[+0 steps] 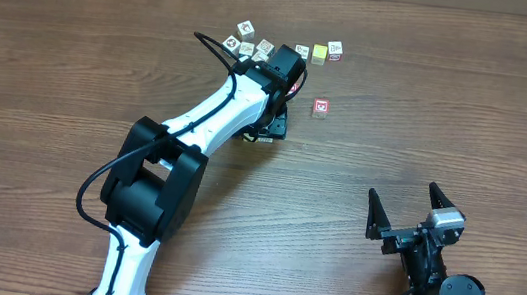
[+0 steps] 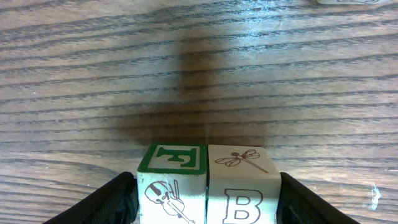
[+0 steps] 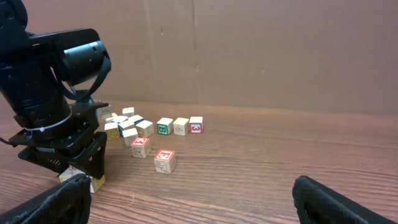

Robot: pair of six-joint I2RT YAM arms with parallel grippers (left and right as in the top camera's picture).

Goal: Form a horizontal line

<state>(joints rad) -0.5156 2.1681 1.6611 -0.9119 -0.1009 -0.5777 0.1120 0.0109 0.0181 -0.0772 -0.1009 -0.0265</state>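
Three cubes of the horizontal line (image 1: 319, 52) are showing plainly at the far side of the surface (image 1: 62, 62), beside the wrist of the left arm (image 1: 201, 125). We are reading its long axis as running left to right in the overhead view, with the end cube farthest from the arm sitting slightly farther back. Whether a fourth cube is joining it behind the arm we cannot tell, and its faces are too small for us to read. The left end effector (image 2: 208, 190) is flanking two touching cubes: the green F cube (image 2: 172, 160), bearing a violin drawing, and the B cube (image 2: 242, 186), bearing a dragonfly, both cut off below. We cannot tell whether it is clenching them. The right end effector (image 1: 402, 191) is standing released, well apart.
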